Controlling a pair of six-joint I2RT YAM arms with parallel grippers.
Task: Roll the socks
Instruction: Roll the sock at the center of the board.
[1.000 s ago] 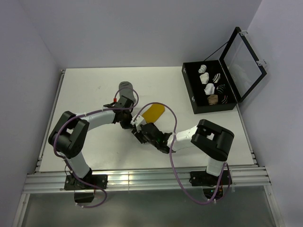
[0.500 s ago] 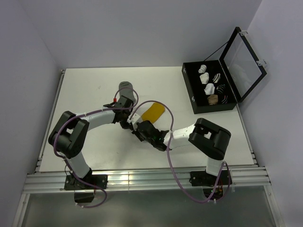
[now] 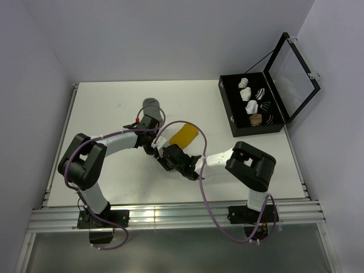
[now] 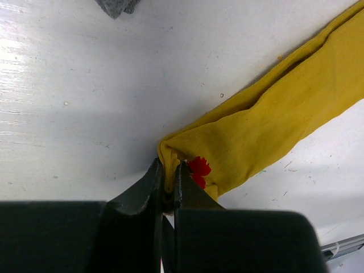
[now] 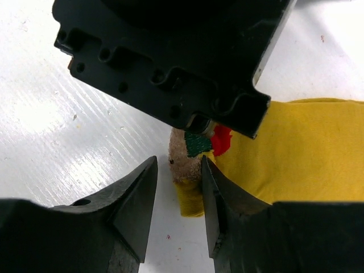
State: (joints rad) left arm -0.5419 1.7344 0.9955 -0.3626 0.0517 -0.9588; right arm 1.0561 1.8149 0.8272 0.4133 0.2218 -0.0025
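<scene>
A: Top view, entry?

B: The yellow sock (image 3: 185, 135) lay flat near the middle of the table (image 3: 102, 108). The grey sock (image 3: 151, 104) was apart from it, farther back, beside the left arm's wrist. The left gripper (image 3: 156, 146) and right gripper (image 3: 165, 155) met at the yellow sock's near end. Jaw state was not legible from there. The black case (image 3: 234, 122) stood open at far right.

A: Left wrist?

B: Left gripper (image 4: 169, 173) was pinched tight on the yellow sock's (image 4: 267, 136) folded corner, just beside the red mark (image 4: 199, 169). A scrap of grey sock (image 4: 116, 5) showed at the top edge.

A: Right wrist?

B: Right gripper (image 5: 177, 176) stood at a narrow gap, straddling the yellow sock's (image 5: 296, 148) end. One finger touched the fabric and the other was clear of it.
</scene>
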